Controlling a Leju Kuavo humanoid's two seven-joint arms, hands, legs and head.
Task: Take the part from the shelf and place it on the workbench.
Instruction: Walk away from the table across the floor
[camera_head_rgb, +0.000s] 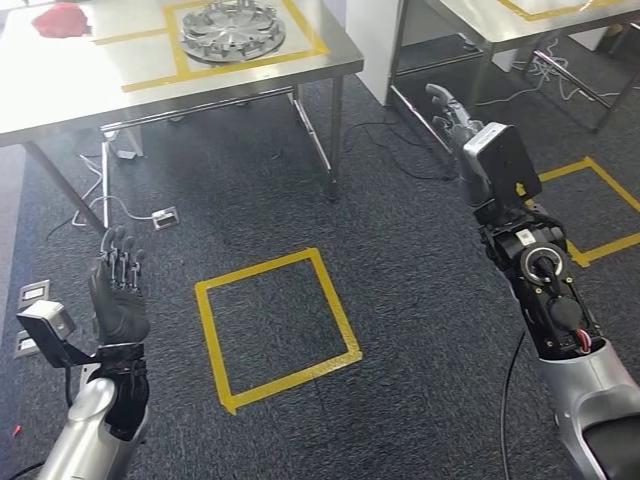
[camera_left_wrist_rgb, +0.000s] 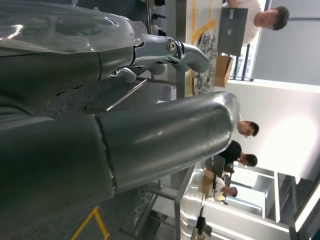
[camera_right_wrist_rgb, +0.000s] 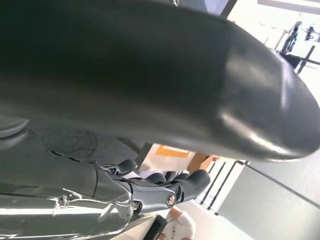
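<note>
The part (camera_head_rgb: 232, 29) is a round, flat disc of bright machined metal, its face cut into radial ribs and pockets around a central hub, with a dull silver shine. It lies at the top centre of the head view, on a brushed steel workbench (camera_head_rgb: 90, 90), inside a rectangle of yellow tape (camera_head_rgb: 178, 48) stuck to the tabletop. A crumpled red cloth (camera_head_rgb: 62, 19) sits on the same bench at the upper left of the frame, well apart from the disc.

The left hand (camera_head_rgb: 119, 290), at the lower left of the frame, is black and jointed, its fingers upright and slightly spread, holding nothing. In the left wrist view its smooth grey thumb (camera_left_wrist_rgb: 166, 135) stands clear of the slimmer metal fingers (camera_left_wrist_rgb: 177, 50), with nothing between them. The right hand (camera_head_rgb: 453, 115), in the upper right of the frame, reaches forward with fingers loosely extended and empty; the right wrist view shows its dark fingers (camera_right_wrist_rgb: 170, 182) gently curled around nothing.

The floor is dark, speckled carpet (camera_head_rgb: 423, 270) marked with a square of yellow floor tape (camera_head_rgb: 275, 330) at the centre. A second steel table (camera_head_rgb: 521, 25) stands at the upper right, with loose cables (camera_head_rgb: 551, 70) beneath it.
</note>
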